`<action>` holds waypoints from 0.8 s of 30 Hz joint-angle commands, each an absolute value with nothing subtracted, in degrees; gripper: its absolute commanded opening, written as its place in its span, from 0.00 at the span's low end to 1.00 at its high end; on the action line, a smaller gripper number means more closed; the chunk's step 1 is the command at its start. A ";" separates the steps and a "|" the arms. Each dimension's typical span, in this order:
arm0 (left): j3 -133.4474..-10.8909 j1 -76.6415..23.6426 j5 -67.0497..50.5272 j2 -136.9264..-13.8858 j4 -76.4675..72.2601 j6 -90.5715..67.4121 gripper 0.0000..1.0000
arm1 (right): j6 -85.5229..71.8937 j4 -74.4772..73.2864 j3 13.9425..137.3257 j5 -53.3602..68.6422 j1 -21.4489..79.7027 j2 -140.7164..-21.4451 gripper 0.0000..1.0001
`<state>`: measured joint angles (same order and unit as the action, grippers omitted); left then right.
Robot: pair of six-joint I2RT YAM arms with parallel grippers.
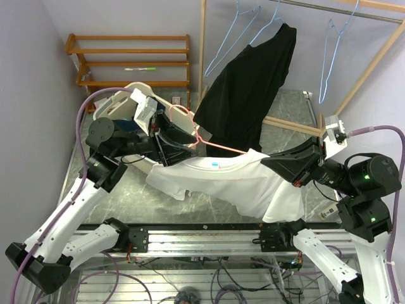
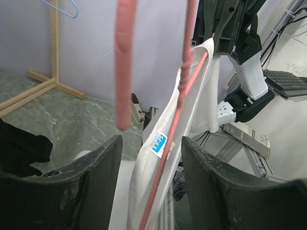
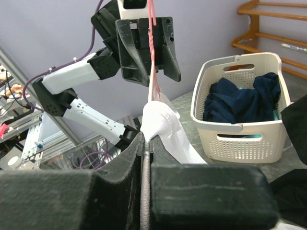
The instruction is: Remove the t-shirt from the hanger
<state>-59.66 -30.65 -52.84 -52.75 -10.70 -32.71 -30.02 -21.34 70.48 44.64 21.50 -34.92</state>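
Mid-strip. Right gripper point(image 3: 146, 141) pinches t-shirt point(image 1: 234, 180) shoulder. Left gripper point(image 2: 151, 148) stands half-wide around hanger point(image 2: 123, 62), not gripping. Next, likely: clamp hanger, draw apart.

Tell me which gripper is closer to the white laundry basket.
Left. The left gripper is close by the basket, open around the pink hanger; the right gripper is well away on the opposite side, shut on the white t-shirt.
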 commanded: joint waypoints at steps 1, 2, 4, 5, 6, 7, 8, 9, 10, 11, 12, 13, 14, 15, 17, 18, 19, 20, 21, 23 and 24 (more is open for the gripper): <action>-61.08 -32.20 -51.45 -54.11 -12.98 -31.61 0.60 | -31.91 -16.30 69.71 46.15 21.60 -34.97 0.00; -61.01 -32.58 -51.56 -54.40 -13.56 -31.79 0.56 | -31.72 -16.64 69.62 46.10 21.60 -34.99 0.00; -61.37 -33.26 -51.47 -54.74 -13.22 -31.20 0.41 | -31.02 -17.62 69.52 45.81 21.58 -35.09 0.00; -61.69 -33.60 -51.31 -54.93 -12.16 -30.50 0.31 | -30.63 -18.29 69.52 45.61 21.54 -35.08 0.00; -62.15 -33.92 -51.18 -54.96 -11.09 -29.71 0.22 | -30.15 -19.05 69.58 45.28 21.61 -35.14 0.00; -62.59 -34.06 -50.85 -54.88 -9.77 -28.70 0.15 | -29.29 -20.20 69.83 44.73 21.54 -35.19 0.00; -63.11 -34.22 -50.26 -54.67 -8.32 -27.79 0.09 | -28.44 -21.77 70.21 43.86 21.58 -35.32 0.00; -63.59 -34.21 -49.60 -54.40 -6.75 -26.51 0.07 | -27.33 -24.44 70.55 42.63 21.54 -35.40 0.00; -64.19 -34.27 -48.89 -53.89 -5.22 -25.34 0.07 | -26.22 -26.66 70.78 41.13 21.58 -35.53 0.00; -64.81 -34.25 -48.27 -53.48 -3.54 -24.18 0.07 | -25.21 -28.93 70.83 39.51 21.56 -35.57 0.00; -65.65 -34.21 -47.34 -53.04 -1.55 -22.80 0.07 | -24.20 -31.14 70.76 37.36 21.55 -35.45 0.04; -66.60 -34.25 -46.41 -52.62 0.28 -20.87 0.07 | -23.16 -33.50 70.57 35.17 21.54 -35.17 0.15; -67.56 -34.27 -45.50 -52.18 2.53 -19.96 0.07 | -22.36 -35.48 70.12 32.70 21.53 -34.94 0.20; -68.73 -34.28 -44.38 -51.70 4.74 -18.50 0.07 | -21.63 -37.35 69.61 30.38 21.57 -34.19 0.31; -71.04 -34.28 -42.69 -51.04 9.13 -15.34 0.07 | -20.36 -40.44 68.19 26.59 21.61 -32.73 0.43; -72.20 -34.22 -41.94 -50.73 11.07 -14.16 0.07 | -19.83 -41.69 67.45 25.26 21.56 -31.85 0.48; -73.25 -34.23 -41.40 -50.59 13.01 -13.20 0.07 | -19.25 -42.68 66.71 24.33 21.60 -30.89 0.51; -74.43 -34.23 -40.81 -50.47 14.68 -12.14 0.07 | -18.83 -43.71 66.15 23.40 21.62 -30.02 0.53; -75.31 -34.27 -40.57 -50.41 16.12 -11.46 0.07 | -18.51 -44.43 65.56 22.84 21.62 -29.09 0.54; -77.04 -34.26 -40.35 -50.36 18.22 -10.56 0.07 | -18.15 -45.48 64.70 21.73 21.62 -27.38 0.56; -77.46 -34.28 -40.33 -50.44 18.66 -10.33 0.07 | -18.07 -45.74 64.43 21.18 21.62 -26.61 0.55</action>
